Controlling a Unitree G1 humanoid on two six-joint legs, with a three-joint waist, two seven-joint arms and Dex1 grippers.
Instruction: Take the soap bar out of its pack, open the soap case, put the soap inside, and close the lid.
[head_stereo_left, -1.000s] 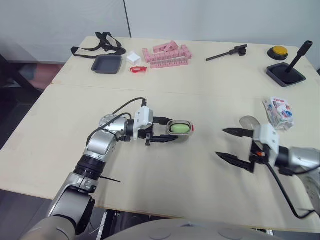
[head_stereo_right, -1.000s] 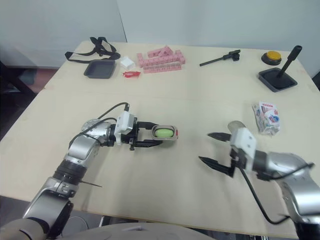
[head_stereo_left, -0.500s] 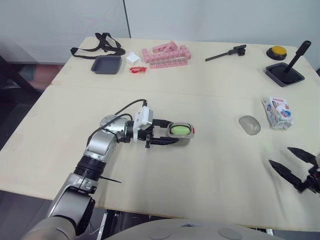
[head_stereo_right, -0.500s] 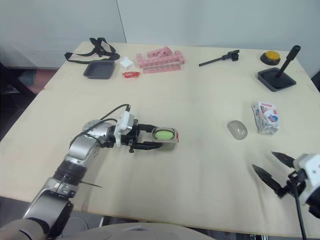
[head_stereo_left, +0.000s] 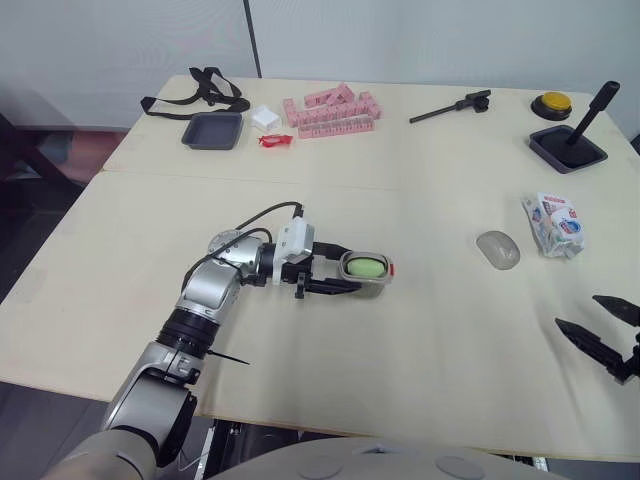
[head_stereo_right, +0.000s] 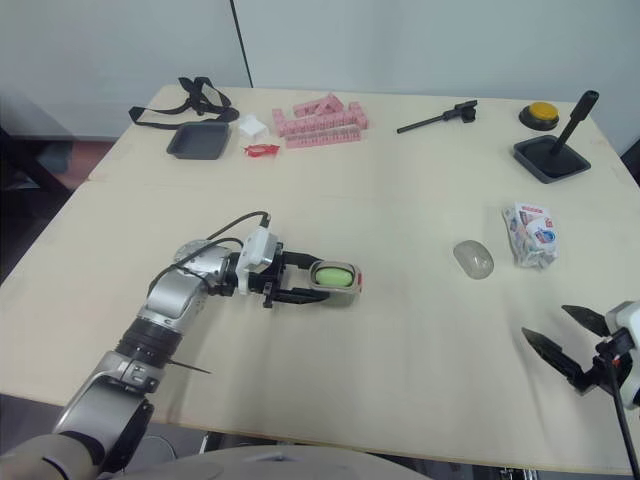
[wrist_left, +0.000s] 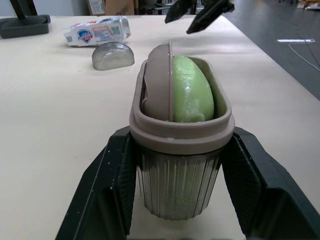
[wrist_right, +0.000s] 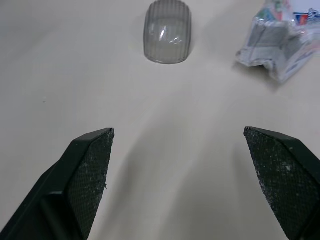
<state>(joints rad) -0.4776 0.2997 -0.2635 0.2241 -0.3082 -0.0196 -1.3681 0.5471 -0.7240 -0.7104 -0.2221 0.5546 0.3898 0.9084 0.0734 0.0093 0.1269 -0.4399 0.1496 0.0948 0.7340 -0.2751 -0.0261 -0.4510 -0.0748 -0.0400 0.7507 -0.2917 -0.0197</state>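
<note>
Item 1. Soap case (wrist_left: 177, 187): ribbed translucent base w/ taupe rim, opening up, lid off. Posn: centre of table (head_stereo_left: 420, 400), slightly left. Contents: green soap bar (wrist_left: 192, 92), seated inside, top showing above rim; a taupe inner piece stands on edge beside it in the same cavity. Can't tell if case rests on table or is lifted just clear.

Item 2. L gripper (head_stereo_left: 345, 272): fingers partly spread, clamped on case, one on far side, one on near side, both touching the base wall.

Item 3. Case lid (head_stereo_left: 498, 249): clear ribbed dome, lying on table right of centre, well apart from case, just left of pack.

Item 4. Soap pack (head_stereo_left: 556, 223): white/blue/red wrapper, crumpled, right side of table. Contents not readable.

Item 5. R gripper (head_stereo_left: 577, 311): near right corner, fingers wide apart, nothing between them; pointed toward lid and pack, near side of both.

Item 6. Far left group: shallow dark tray (head_stereo_left: 212, 130); black strap (head_stereo_left: 200, 85) behind it; white cube (head_stereo_left: 266, 116) and small red wrapper (head_stereo_left: 276, 139) just right of tray; pink blocks (head_stereo_left: 332, 110) in rows further right.

Item 7. Far right group: black tool (head_stereo_left: 452, 104); yellow button (head_stereo_left: 555, 103); black tray (head_stereo_left: 570, 150) holding a black stick (head_stereo_left: 598, 108), tilted.
</note>
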